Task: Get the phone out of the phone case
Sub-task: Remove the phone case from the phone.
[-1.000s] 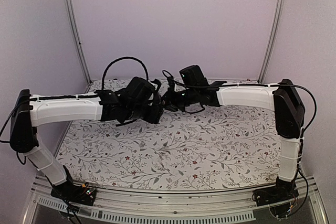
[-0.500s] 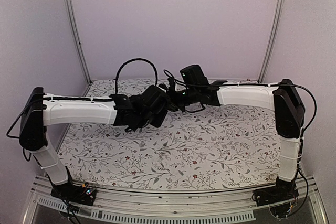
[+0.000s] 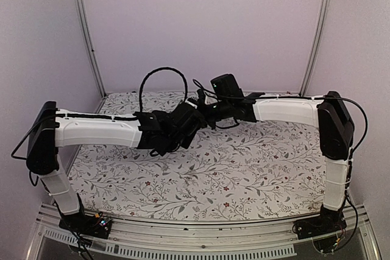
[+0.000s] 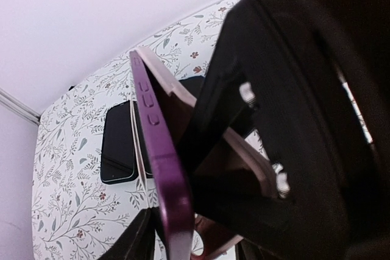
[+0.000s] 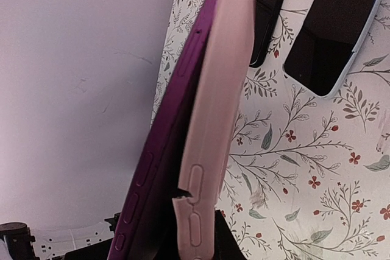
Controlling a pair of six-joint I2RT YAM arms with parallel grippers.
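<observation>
A purple phone and its pink case are held in the air at the table's back middle. The case has peeled off one long edge of the phone and is torn beside a button. In the left wrist view the phone's edge runs up between my left gripper's fingers, with the pink case behind it. My left gripper is closing on the phone. My right gripper meets it from the right and is shut on the case. In the top view both objects are hidden by the grippers.
Two other dark-screened phones lie flat on the floral tablecloth below: one in a light case and one beside it. They also show in the left wrist view. Purple walls and metal posts enclose the table.
My left arm has swung right, turning its gripper beside the right gripper. The right arm has barely moved.
</observation>
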